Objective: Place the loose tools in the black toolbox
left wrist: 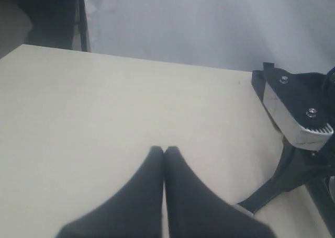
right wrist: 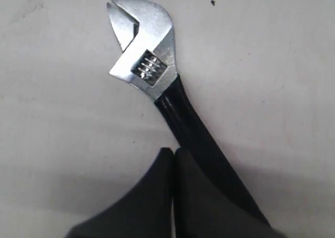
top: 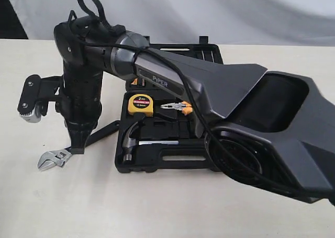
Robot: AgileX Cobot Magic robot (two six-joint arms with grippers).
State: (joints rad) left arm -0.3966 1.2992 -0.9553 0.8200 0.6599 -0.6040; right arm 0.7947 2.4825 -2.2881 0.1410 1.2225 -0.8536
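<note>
Mostly blocked: right arm [top: 172,83] crosses over black toolbox [top: 136,166], hiding much of its far half. Case lies open mid-table [top: 157,206]. Seated in moulded recesses: yellow tape measure [top: 141,104], orange-handled pliers [top: 178,108], claw hammer [top: 131,141], steel head toward left edge, shaft parallel to near edge.

Flat between case and left edge: adjustable wrench [right wrist: 172,104], bright head toward near-left corner, glossy black handle slanting back toward case. Beside that handle, right gripper [right wrist: 172,153], jaws pressed together, not around it. Over matte table, left gripper [left wrist: 164,150], jaws closed.
</note>
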